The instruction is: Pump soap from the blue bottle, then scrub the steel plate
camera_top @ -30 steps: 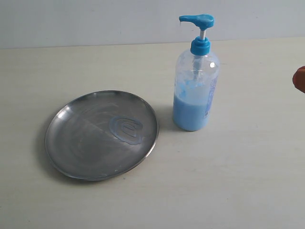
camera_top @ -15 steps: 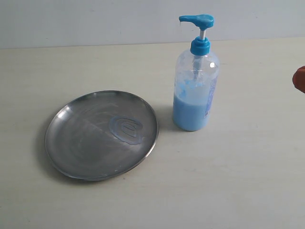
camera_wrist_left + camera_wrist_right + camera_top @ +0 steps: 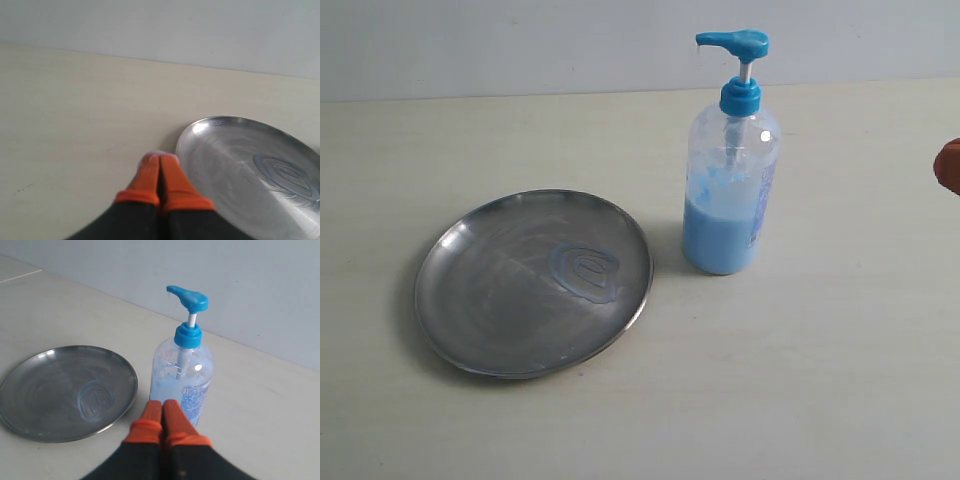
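The steel plate lies flat on the table at the left, with a pale blue swirl of soap right of its middle. The blue bottle stands upright just right of the plate, its pump head pointing left and pale blue liquid filling the lower part. My left gripper is shut and empty, raised well above the table, away from the plate. Shut with nothing held, my right gripper is held high above the table, well away from the bottle. In the exterior view only an orange tip shows at the right edge.
A pale wooden tabletop spreads around both objects, and a plain light wall runs along its far edge.
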Motion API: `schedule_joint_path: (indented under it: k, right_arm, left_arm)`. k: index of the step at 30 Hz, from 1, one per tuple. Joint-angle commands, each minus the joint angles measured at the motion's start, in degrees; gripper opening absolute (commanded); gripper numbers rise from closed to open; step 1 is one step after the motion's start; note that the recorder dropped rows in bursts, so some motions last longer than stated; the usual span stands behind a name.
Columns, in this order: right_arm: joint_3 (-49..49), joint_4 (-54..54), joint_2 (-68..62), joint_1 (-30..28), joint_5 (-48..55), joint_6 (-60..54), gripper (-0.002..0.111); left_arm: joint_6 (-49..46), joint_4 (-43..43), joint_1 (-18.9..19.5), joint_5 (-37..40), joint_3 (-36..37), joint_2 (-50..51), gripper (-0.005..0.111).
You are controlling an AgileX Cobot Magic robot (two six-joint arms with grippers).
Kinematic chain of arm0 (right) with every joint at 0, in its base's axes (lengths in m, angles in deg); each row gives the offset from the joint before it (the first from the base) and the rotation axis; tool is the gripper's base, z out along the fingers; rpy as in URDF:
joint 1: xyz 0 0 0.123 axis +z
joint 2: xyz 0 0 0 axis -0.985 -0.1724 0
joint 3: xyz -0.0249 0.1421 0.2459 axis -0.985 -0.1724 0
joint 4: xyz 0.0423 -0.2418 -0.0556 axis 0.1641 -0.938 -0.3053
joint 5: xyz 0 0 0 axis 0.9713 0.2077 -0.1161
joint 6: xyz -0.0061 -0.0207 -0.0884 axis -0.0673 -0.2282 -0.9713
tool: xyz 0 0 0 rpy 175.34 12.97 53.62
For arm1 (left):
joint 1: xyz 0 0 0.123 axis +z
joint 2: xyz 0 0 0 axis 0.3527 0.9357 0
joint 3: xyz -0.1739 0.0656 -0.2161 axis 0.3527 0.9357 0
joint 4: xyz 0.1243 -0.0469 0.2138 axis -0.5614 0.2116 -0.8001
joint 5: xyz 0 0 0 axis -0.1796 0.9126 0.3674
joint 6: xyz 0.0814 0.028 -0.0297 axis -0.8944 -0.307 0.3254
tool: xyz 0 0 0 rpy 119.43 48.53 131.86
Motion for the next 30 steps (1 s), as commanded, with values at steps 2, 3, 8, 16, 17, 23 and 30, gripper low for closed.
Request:
schedule_joint_path:
  k: [2,3,8,16,17,23,30]
  right_arm:
    - [-0.1,-0.2,0.3,-0.1,-0.7,0.2,0.000]
    - [-0.1,-0.2,0.3,-0.1,-0.7,0.2,0.000]
    - [-0.1,-0.2,0.3,-0.1,-0.7,0.2,0.000]
    - [-0.1,-0.2,0.3,-0.1,-0.7,0.1,0.000]
    - [-0.1,-0.2,0.3,-0.1,-0.7,0.1,0.000]
    - [-0.1,-0.2,0.3,-0.1,-0.7,0.2,0.000]
    - [-0.1,-0.2,1.7,-1.6,-0.7,0.1,0.000]
  left_arm:
    - [0.0,-0.3,0.1,-0.3,0.1,-0.3,0.000]
    - [0.0,-0.3,0.1,-0.3,0.1,-0.3,0.000]
    - [0.0,-0.3,0.1,-0.3,0.1,-0.3,0.000]
    - [0.0,-0.3,0.1,-0.3,0.1,-0.3,0.000]
    - [0.0,-0.3,0.1,-0.3,0.1,-0.3,0.000]
    - [0.0,-0.3,0.1,-0.3,0.1,-0.3,0.000]
    - [0.0,-0.3,0.1,-0.2,0.1,-0.3,0.000]
